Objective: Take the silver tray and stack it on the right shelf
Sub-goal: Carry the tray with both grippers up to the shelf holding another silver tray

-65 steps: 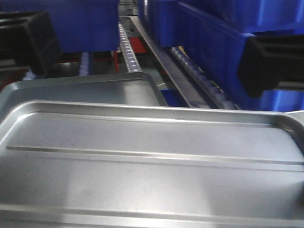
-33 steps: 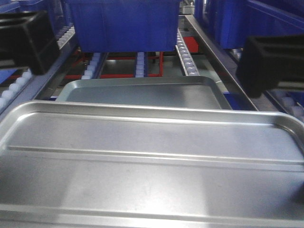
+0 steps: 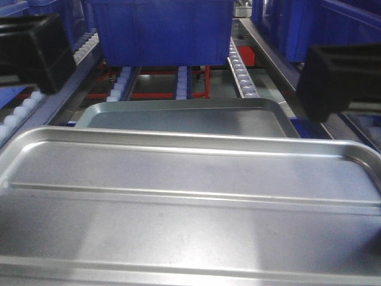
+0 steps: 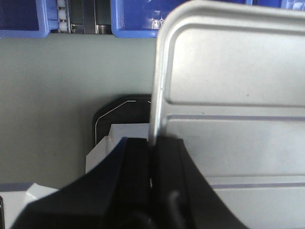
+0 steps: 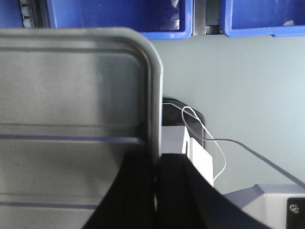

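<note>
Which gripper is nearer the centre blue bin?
Left. Left gripper sits just left of the centre blue bin; right gripper, on the silver tray's other end, is well right.

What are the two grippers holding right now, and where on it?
The silver tray: left gripper pinches its left end rim, right gripper its right end rim.

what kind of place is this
Likely a warehouse or factory storeroom: a sloping flow rack with white roller rails, blue plastic bins on it, and a grey steel tray.

Near tray in front, second tray behind it on the roller shelf, bin farther back
</note>
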Robot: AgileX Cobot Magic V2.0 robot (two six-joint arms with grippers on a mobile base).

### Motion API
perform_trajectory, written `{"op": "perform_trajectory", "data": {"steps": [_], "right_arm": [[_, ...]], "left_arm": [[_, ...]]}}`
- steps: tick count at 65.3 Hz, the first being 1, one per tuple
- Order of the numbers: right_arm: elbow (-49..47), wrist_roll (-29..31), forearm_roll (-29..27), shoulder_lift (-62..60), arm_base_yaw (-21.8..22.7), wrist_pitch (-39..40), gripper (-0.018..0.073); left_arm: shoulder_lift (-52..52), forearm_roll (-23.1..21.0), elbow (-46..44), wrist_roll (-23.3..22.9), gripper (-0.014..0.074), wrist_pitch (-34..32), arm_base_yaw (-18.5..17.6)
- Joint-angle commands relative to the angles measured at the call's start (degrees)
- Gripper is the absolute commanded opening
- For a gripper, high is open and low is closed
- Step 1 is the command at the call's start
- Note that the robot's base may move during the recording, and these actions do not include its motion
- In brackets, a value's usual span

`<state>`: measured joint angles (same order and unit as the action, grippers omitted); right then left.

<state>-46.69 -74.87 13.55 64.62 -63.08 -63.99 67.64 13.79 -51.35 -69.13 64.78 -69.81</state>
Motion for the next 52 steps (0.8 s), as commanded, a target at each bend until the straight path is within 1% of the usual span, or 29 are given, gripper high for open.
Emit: {"op": "perform_trajectory", "data": {"steps": [1, 44, 52], "right_arm": [[-1.3, 0.2, 3.1, -1.3, 0.1, -10.2, 0.0078], [-1.3, 0.2, 3.1, -1.3, 0.1, -10.1, 0.0078], [-1.3, 0.3, 3.7, -1.3, 0.1, -8.6, 0.0078]], "left_arm": [[-1.2, 3.4, -1.3, -0.5, -0.0092, 11.9, 0.0], [-1.2, 3.4, -1.3, -0.5, -0.0092, 11.8, 0.0], [-1.2, 3.4, -1.3, -0.5, -0.0092, 11.8, 0.0]]}}
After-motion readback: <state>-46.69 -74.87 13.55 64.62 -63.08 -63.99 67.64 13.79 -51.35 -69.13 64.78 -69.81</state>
